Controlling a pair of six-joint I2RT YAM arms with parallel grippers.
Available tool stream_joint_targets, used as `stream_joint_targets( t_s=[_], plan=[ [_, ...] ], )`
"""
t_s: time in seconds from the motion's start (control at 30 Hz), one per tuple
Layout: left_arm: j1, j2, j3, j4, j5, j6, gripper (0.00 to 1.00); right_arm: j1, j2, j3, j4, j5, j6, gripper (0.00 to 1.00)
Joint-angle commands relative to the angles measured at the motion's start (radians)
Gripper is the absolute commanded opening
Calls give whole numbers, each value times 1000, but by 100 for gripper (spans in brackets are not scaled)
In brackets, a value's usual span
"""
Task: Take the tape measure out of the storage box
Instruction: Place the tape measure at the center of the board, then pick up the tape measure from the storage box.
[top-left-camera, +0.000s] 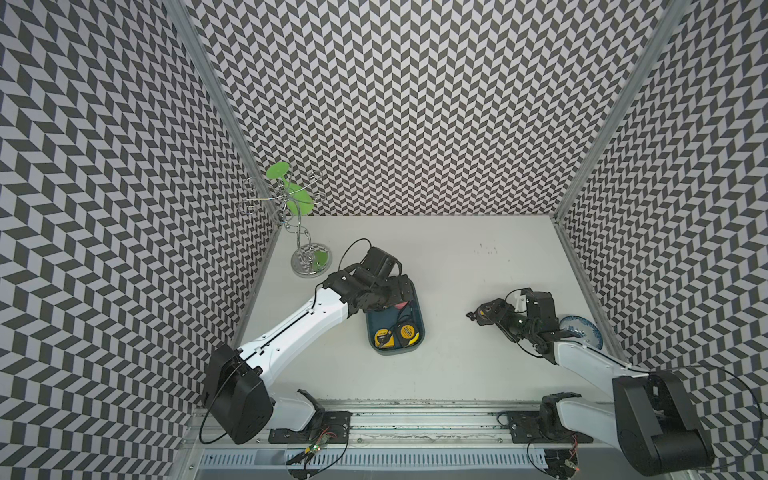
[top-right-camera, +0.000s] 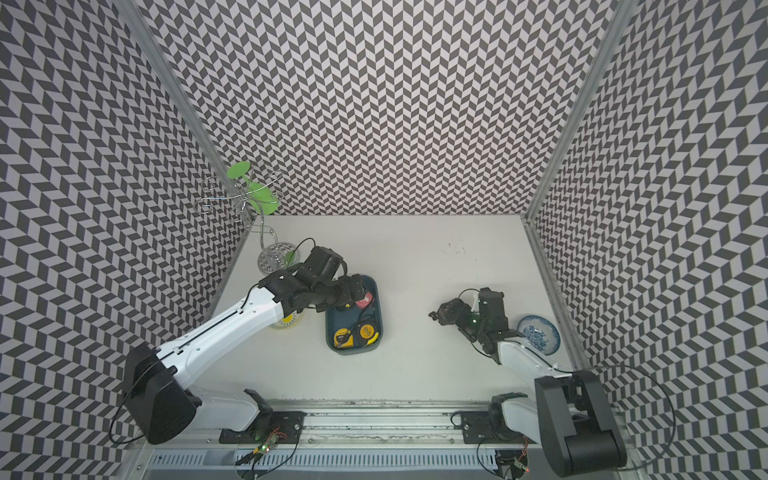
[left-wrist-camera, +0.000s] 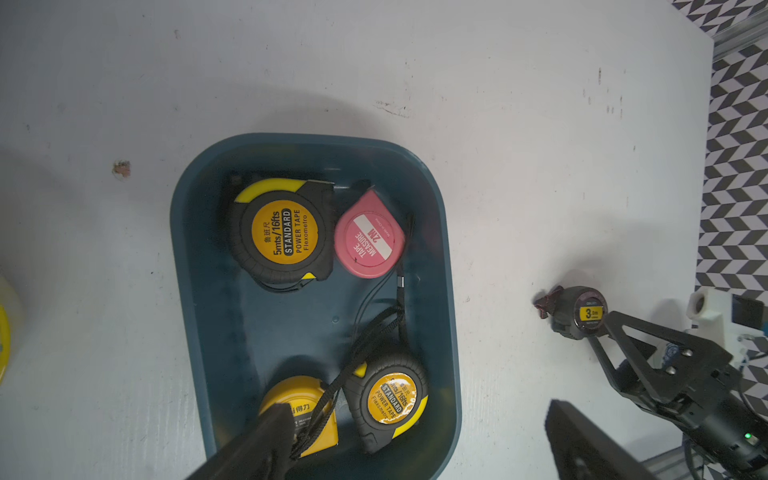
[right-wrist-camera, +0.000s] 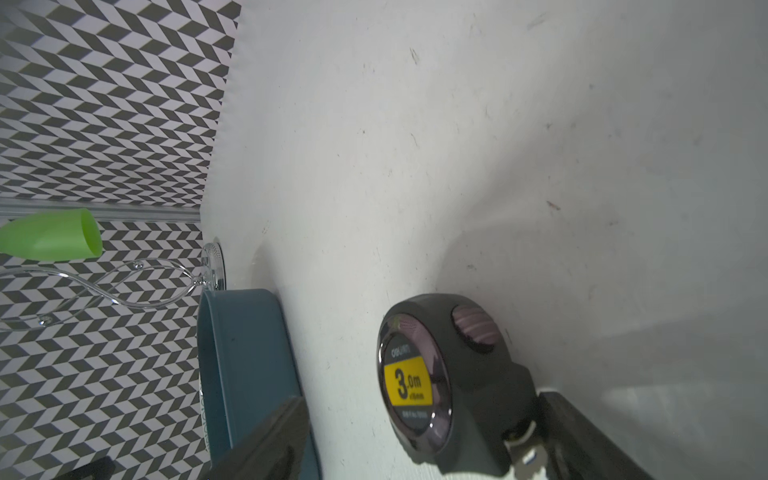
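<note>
The grey tape measure (right-wrist-camera: 449, 382) sits on the tabletop (right-wrist-camera: 415, 166), outside the storage box (left-wrist-camera: 195, 291), between the right fingers (right-wrist-camera: 274, 432), which stand wide with a gap on one side. The left fingers (left-wrist-camera: 257, 440) hang spread wide above the box, where four more tape measures (left-wrist-camera: 284, 232) lie.

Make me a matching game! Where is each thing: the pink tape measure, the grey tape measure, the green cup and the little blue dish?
1 pink tape measure
2 grey tape measure
3 green cup
4 blue dish

A on the wire rack
B on the table beside the right arm
C inside the storage box
D between the fingers of the right end effector

Pairs: 1-C, 2-D, 3-A, 4-B
</note>
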Motion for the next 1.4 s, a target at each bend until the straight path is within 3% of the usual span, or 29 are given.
stream_joint_targets(
  t_s=[0.0,0.23,0.6,1.37],
  plan=[
    [3,21,20,-36,-34,22,100,-4,-51,26,-52,17,-25,90],
    [5,93,92,-95,-88,38,100,-3,-128,57,-159,34,-53,98],
    [18,326,254,-258,-173,103,100,-4,-236,119,-291,12,-53,100],
    [84,491,334,-287,-227,188,99,-5,-257,143,-337,-33,-52,100]
  ],
)
